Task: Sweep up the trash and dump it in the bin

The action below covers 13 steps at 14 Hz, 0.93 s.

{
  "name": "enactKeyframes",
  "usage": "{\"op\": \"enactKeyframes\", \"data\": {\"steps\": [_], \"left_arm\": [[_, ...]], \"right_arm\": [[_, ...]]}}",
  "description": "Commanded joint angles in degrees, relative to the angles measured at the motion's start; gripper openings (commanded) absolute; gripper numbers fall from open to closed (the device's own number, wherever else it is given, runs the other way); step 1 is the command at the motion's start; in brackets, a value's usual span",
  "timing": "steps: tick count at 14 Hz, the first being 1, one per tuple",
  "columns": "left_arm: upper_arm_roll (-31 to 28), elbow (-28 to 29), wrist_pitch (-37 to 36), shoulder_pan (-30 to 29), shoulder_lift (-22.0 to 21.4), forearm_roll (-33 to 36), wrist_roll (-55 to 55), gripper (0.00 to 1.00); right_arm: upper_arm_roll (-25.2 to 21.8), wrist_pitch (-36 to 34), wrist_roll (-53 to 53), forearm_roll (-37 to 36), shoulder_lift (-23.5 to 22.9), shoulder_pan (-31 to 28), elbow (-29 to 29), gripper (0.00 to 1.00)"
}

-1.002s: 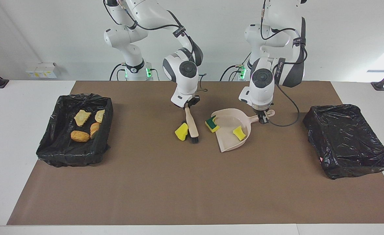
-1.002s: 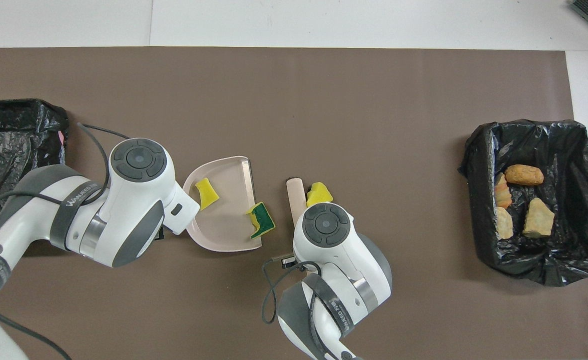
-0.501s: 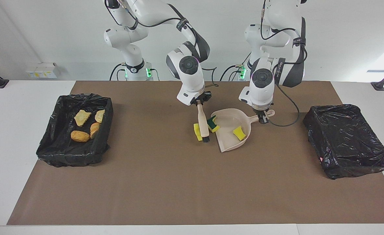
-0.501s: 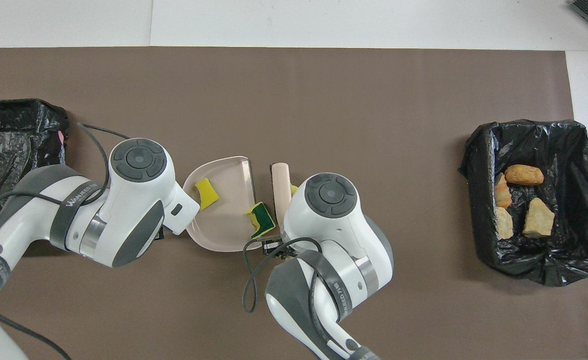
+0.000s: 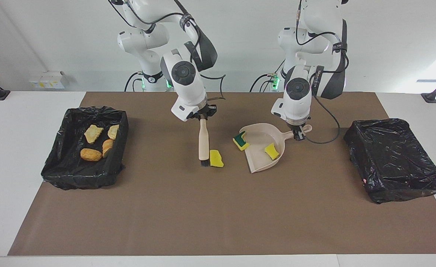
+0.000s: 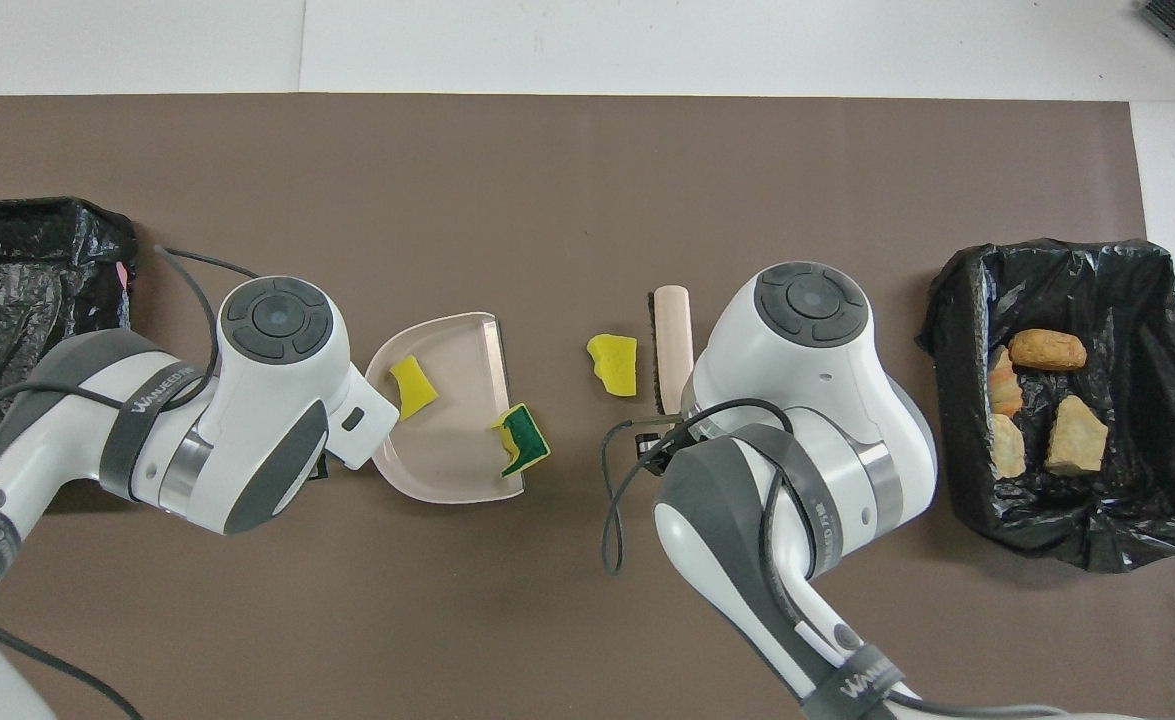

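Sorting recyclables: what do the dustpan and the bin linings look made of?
The dustpan looks like smooth, matte beige moulded plastic, going by its even colour. The bin linings look like thin glossy black plastic film, crinkled with shiny creases.

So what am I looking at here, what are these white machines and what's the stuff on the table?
They are two robot arms at a table, photographed once from across it and once from above. The right hand holds a small brush beside a loose yellow sponge piece. The left hand holds the dustpan by its handle; two more sponge pieces lie in the pan, one green-backed. At each end of the table is a black-lined bin: one holds four bread chunks; the other shows nothing inside.
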<state>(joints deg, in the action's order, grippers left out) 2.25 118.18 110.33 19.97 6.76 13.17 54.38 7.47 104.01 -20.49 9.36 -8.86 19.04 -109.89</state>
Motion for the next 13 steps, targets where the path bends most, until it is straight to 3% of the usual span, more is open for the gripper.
{"op": "enactKeyframes", "data": {"steps": [1,5,9,13], "left_arm": [[-0.6,1.6,0.1,0.9,-1.8,-0.8,-0.7,0.0],[-0.6,1.6,0.1,0.9,-1.8,-0.8,-0.6,0.0],[-0.6,1.6,0.1,0.9,-1.8,-0.8,-0.6,0.0],[-0.6,1.6,0.1,0.9,-1.8,-0.8,-0.6,0.0]], "right_arm": [[0.5,0.2,4.6,-3.2,4.4,-3.6,-7.0,0.0],[0.5,2.2,10.0,-3.3,5.8,-7.3,-10.7,0.0],[0.5,3.5,10.3,-3.9,5.6,-7.4,-11.9,0.0],[0.7,9.7,9.5,-7.5,4.7,-6.7,-16.1,0.0]]}}
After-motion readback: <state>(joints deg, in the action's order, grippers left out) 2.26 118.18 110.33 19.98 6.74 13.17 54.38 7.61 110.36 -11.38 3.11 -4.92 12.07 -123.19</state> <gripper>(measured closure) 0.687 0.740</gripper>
